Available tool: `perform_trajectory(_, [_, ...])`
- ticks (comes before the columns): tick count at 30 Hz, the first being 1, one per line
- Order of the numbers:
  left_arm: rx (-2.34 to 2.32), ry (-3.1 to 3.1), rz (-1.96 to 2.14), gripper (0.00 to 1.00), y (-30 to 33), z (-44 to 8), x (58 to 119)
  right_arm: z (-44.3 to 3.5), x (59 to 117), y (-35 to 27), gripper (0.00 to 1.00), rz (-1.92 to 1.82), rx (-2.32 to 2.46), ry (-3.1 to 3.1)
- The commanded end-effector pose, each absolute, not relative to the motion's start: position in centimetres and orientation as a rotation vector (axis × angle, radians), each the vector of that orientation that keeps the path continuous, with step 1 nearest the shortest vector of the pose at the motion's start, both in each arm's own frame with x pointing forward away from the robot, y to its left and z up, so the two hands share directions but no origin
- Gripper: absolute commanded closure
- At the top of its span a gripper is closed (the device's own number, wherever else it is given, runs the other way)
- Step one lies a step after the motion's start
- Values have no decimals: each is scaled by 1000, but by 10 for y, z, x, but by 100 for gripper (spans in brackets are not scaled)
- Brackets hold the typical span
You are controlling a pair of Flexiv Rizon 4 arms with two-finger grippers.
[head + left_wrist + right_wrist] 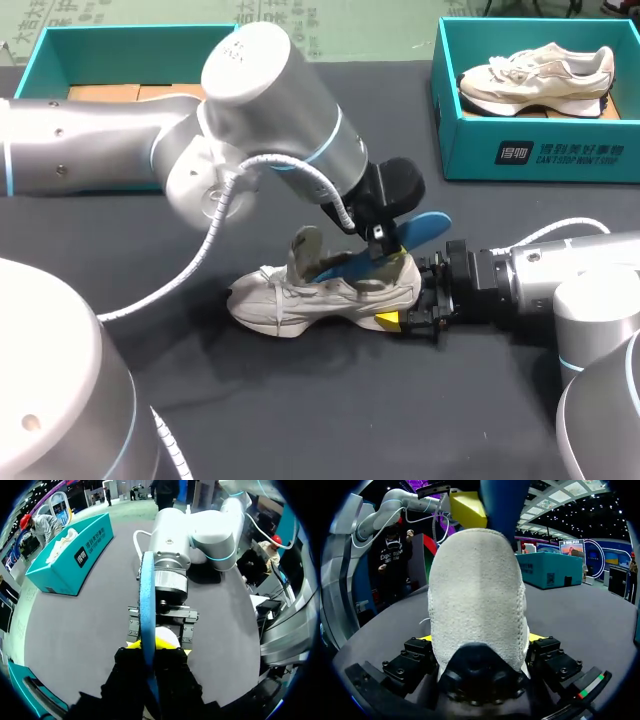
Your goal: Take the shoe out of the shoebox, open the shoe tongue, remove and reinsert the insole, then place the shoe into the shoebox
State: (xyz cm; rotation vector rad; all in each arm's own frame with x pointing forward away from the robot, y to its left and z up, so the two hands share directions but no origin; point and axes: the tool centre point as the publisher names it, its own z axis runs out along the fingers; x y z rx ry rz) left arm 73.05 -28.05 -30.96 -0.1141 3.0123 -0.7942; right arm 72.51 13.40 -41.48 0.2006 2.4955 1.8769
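A cream sneaker [300,295] lies on the dark table, toe to the left, its tongue [305,250] pulled upright. My right gripper [405,305] clamps the heel from behind; in the right wrist view the heel [477,595] fills the gap between both fingers. A blue insole [425,228] slants out of the shoe's opening above the heel. My left gripper [380,245] is shut on it from above. In the left wrist view the insole [146,605] runs edge-on between the closed yellow tips of my left gripper [155,644].
A teal shoebox [470,150] at the back right holds a second cream sneaker [540,75]. Another open teal box [45,55] stands at the back left. My left arm's white cable [215,230] hangs over the table left of the shoe.
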Motion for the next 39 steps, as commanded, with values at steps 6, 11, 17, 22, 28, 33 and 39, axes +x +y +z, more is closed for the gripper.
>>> perform_trajectory(6, [-104, 3026, -811, 100, -300, -289, 722, -416, 724, 134, 100, 1873, 203, 2499])
perform_trajectory(11, [-107, 3054, -882, 100, -306, -276, 721, -416, 724, 134, 100, 1873, 203, 2499])
perform_trajectory(17, [-73, 3082, -981, 100, -316, -250, 720, -416, 724, 134, 100, 1873, 203, 2499])
perform_trajectory(22, [-92, 3075, -1017, 100, -324, -224, 713, -416, 724, 134, 100, 1873, 203, 2499])
perform_trajectory(28, [39, 3051, -1187, 100, -323, -189, 705, -416, 724, 134, 100, 1873, 203, 2499])
perform_trajectory(33, [39, 3051, -1187, 100, -323, -189, 705, -416, 724, 134, 100, 1873, 203, 2499])
perform_trajectory(39, [39, 3051, -1187, 100, -323, -189, 705, -416, 724, 134, 100, 1873, 203, 2499])
